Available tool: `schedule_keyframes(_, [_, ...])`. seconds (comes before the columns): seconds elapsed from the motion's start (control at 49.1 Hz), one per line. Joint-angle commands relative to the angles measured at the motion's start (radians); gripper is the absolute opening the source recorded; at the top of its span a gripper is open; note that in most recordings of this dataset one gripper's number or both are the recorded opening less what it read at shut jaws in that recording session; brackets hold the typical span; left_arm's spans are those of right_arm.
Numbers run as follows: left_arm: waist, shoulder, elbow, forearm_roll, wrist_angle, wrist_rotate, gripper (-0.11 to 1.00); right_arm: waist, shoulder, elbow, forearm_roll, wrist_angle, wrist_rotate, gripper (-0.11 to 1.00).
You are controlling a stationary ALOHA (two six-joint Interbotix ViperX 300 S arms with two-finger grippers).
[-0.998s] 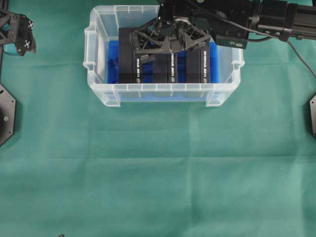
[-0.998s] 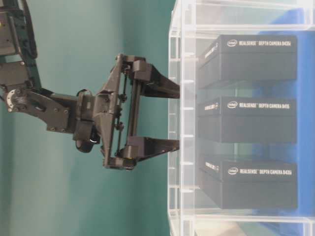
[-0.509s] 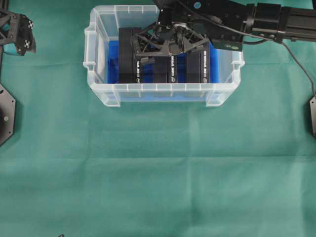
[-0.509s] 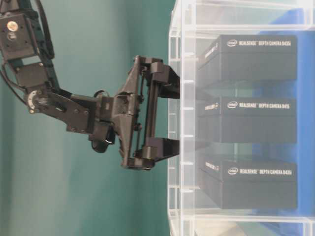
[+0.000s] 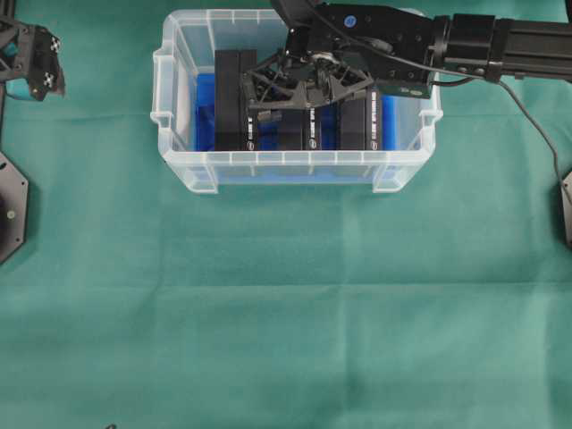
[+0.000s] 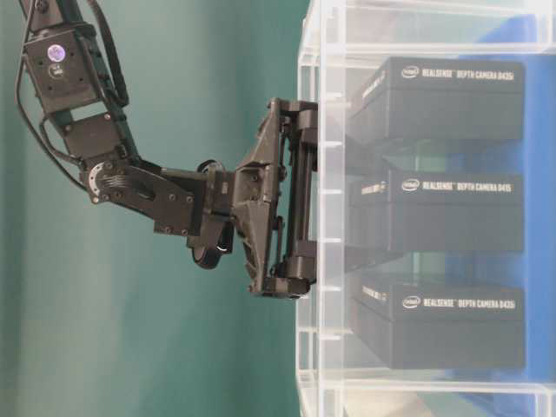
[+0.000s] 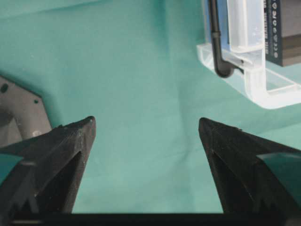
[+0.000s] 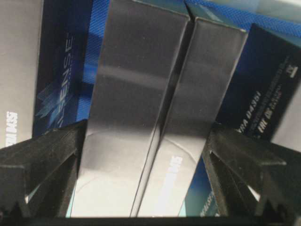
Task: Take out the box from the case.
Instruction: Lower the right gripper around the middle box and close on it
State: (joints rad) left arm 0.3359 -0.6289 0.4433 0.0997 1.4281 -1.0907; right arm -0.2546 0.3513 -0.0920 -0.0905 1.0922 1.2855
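A large rectangular clear plastic case (image 5: 295, 98) with a ribbed rim and a blue cloth on its bottom stands at the far side of the green-covered counter (image 5: 286, 313). Inside it three black cardboard boxes stand on edge in a row: the left black box (image 5: 231, 107), the middle black box (image 8: 136, 117) and the right black box (image 5: 362, 121), each with white lettering on its narrow face. The right gripper (image 5: 299, 89), black and pointing down, reaches into the case from the right side of the overhead view, over the middle of the row. Its jaws stand wide apart and grip nothing; in the right wrist view the two fingertips (image 8: 47, 155) lie on either side of the middle black box, which appears as two tall dark panels between them, and whether they touch it cannot be told. The left gripper (image 7: 146, 136) hangs over bare cloth near the left corner of the case, well away from the boxes, its jaws also spread wide with nothing between them.
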Motion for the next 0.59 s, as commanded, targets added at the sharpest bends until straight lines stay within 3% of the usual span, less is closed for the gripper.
schedule_keyframes(0.0, [0.003,-0.006,-0.011,0.003,-0.002,-0.002,0.9,-0.003,-0.018,-0.005,-0.003,-0.014,0.012,0.95])
schedule_keyframes(0.265, [0.003,-0.006,-0.009,0.003,-0.003,0.0,0.9,-0.002,-0.018,0.0,-0.002,-0.015,0.023,0.93])
schedule_keyframes(0.407, [0.003,-0.006,-0.009,0.005,-0.002,0.0,0.9,-0.002,-0.018,-0.005,0.0,0.006,0.06,0.7])
schedule_keyframes(0.57, [0.003,-0.006,-0.009,0.003,-0.003,-0.002,0.9,0.003,-0.018,-0.006,-0.003,0.021,0.064,0.7])
